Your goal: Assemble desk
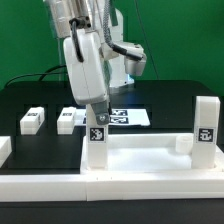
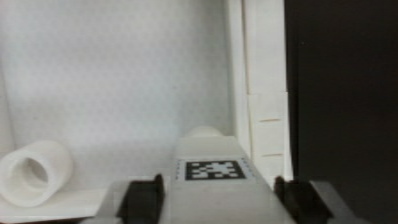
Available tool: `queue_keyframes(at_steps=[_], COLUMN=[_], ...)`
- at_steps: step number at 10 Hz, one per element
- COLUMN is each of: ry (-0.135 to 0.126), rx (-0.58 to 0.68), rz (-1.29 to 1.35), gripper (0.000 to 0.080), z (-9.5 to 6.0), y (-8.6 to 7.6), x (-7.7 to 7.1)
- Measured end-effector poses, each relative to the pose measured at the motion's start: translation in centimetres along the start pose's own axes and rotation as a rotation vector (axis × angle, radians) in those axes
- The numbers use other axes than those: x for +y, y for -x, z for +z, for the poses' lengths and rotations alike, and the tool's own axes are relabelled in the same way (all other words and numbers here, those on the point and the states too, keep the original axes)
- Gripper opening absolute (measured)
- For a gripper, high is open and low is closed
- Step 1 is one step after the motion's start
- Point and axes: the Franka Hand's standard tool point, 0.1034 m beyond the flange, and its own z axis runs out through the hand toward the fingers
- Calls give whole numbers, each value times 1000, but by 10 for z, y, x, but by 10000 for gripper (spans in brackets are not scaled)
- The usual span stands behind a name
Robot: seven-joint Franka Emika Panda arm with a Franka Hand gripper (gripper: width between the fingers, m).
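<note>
The white desk top lies flat at the front of the black table. My gripper is shut on a white square leg, which stands upright at the top's corner on the exterior view's left. In the wrist view the leg shows its tag between my two dark fingers, with the gripper closed on its sides. A round socket and the raised rim of the top lie below. Another leg stands upright at the top's corner on the exterior view's right.
Two loose legs lie on the black table at the exterior view's left. The marker board lies behind my gripper. A low white rail runs along the front, with a piece of rail at the far left.
</note>
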Motion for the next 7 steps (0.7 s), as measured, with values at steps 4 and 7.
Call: queue_keyframes(at_steps=[4, 7], ry=[4, 7], rx=[7, 8], rz=[-538, -725], gripper=[641, 648], z=[-1, -1], y=[-2, -3], x=[0, 0])
